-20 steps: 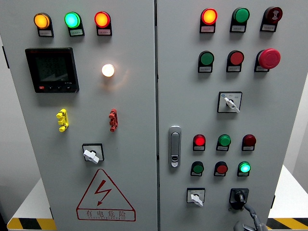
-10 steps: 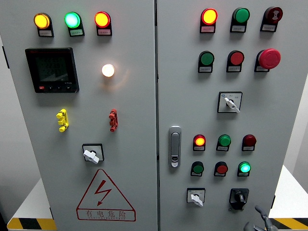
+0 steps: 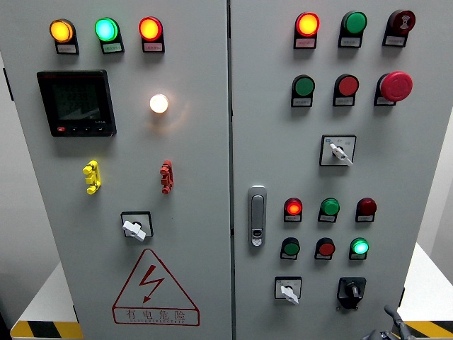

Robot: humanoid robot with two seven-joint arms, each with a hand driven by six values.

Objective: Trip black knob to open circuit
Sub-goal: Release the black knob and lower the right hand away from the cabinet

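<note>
Grey cabinet panel, black knob [image 3: 351, 289] at its lower right corner no longer touched — right hand [image 3: 391, 327] just below, fingers' pose unreadable — next, draw further away.

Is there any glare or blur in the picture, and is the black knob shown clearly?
Head view: sharp and evenly lit; the white lamp throws a warm glow on the grey door; the lit indicators bloom slightly. The black knob is clear and unshadowed; the right hand is cut off by the bottom edge.
</note>
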